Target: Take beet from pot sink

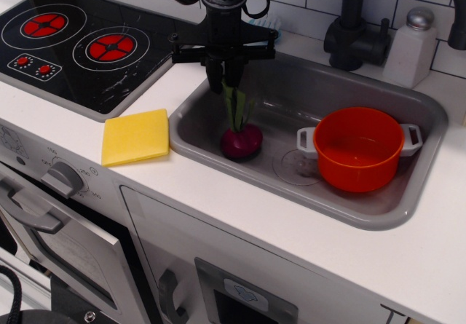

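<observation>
The beet (242, 142) stands in the left part of the grey sink (291, 91), its magenta bulb on the sink floor near the front wall and its green stalks pointing up. My gripper (228, 82) hangs right above it. Its two black fingers (216, 82) stand slightly apart on either side of the stalk tips, so it looks open. The orange pot (358, 148) with pale grey handles stands empty in the right part of the sink, apart from the beet.
A yellow sponge (135, 136) lies on the white counter left of the sink. The black stovetop (80, 44) is at the back left. A black faucet (357, 25) and a white shaker (410, 44) stand behind the sink. A round drain (295, 167) is beside the pot.
</observation>
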`<action>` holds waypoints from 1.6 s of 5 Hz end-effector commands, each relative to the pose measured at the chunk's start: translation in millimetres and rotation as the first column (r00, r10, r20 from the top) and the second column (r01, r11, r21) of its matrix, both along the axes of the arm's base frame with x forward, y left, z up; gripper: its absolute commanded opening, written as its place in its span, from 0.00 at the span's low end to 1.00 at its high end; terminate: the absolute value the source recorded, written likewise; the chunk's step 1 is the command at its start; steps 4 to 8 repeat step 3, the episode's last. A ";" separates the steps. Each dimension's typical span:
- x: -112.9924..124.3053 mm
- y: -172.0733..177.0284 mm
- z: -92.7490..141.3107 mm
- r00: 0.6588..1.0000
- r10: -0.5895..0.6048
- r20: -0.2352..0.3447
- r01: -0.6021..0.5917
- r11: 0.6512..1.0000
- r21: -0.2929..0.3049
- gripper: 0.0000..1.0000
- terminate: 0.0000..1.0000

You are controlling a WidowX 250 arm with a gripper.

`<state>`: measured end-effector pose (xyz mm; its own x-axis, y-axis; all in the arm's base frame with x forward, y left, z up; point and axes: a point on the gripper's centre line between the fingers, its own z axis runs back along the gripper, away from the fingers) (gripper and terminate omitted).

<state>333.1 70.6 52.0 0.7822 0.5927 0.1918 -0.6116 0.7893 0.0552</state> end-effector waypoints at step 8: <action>-0.6 -5.5 61.0 0.995 0.042 0.087 -0.041 0.999 -0.015 1.00 1.00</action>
